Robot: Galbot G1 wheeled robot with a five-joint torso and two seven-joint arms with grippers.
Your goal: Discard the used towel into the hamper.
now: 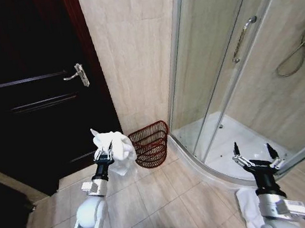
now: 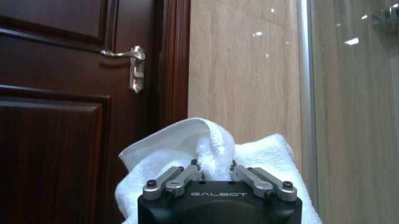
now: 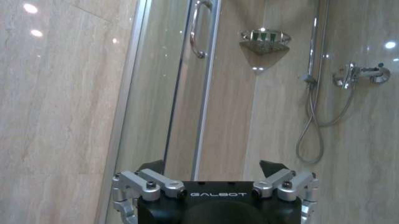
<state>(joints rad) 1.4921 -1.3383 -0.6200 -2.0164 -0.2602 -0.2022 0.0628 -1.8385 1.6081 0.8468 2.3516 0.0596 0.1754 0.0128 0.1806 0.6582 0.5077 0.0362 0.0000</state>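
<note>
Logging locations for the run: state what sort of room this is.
Most likely a bathroom: a glass shower enclosure with a hose and mixer tap, tiled walls, and a wire hamper on the floor. The left gripper holds a white towel.

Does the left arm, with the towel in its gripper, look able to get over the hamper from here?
Probably yes: the left gripper holds the towel just beside the hamper, open floor between.

A dark wooden door [image 1: 32, 90] with a silver handle [image 1: 78, 74] stands beside a glass shower enclosure [image 1: 231, 76].
</note>
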